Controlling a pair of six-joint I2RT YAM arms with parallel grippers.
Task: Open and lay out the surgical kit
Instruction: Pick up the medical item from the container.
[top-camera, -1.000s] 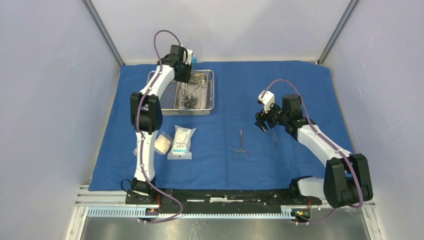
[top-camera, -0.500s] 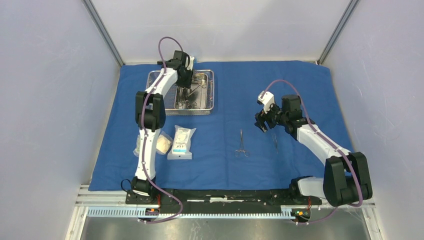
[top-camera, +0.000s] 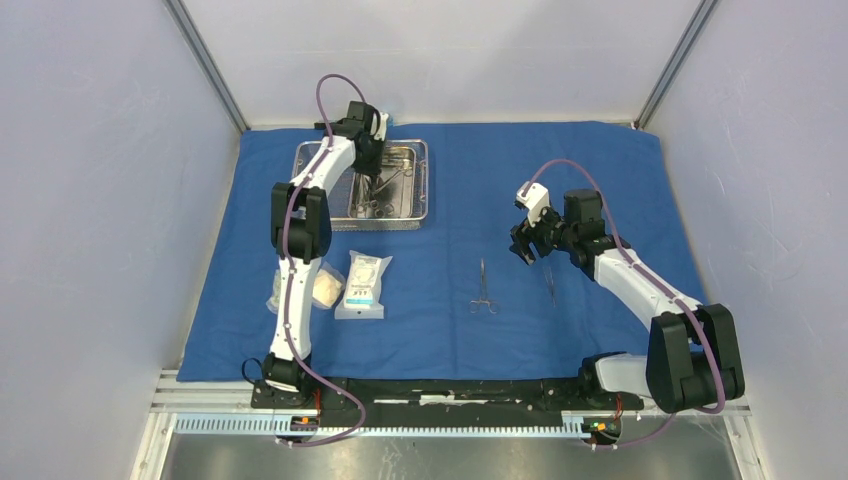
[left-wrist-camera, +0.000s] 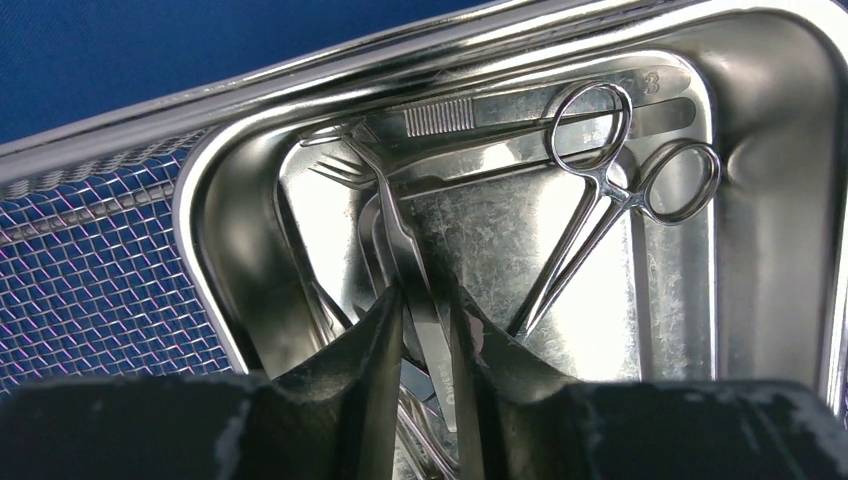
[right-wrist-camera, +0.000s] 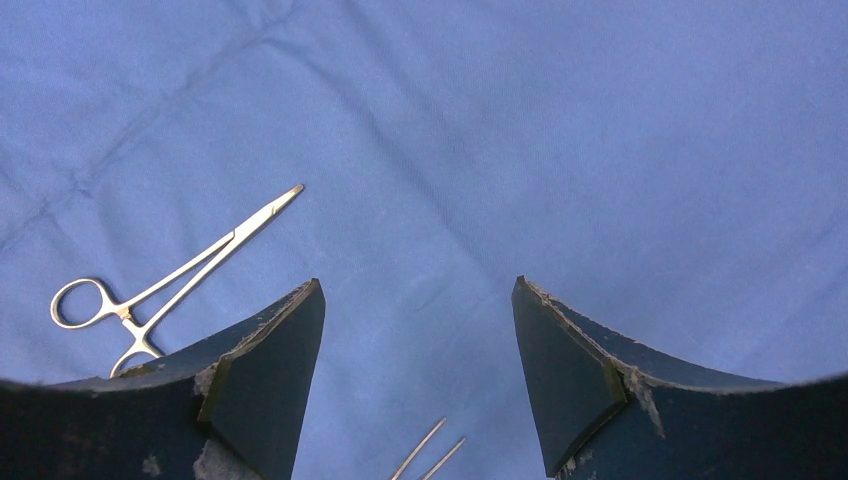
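Top camera overlooks the whole blue cloth (top-camera: 470, 180); wrist cameras look closely, left into the pan (left-wrist-camera: 765, 150), right onto cloth.

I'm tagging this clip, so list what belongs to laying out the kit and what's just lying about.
Job: cloth; basket; pan; fork-tipped retractor, between the left gripper's fingers; pan clamp; laid-out clamp; slim tool; packets.
Lying about: nothing loose that I can see, only the rig's rail.

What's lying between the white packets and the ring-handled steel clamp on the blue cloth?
Nothing: the top view shows only bare blue cloth between the white packets and the ring-handled steel clamp.
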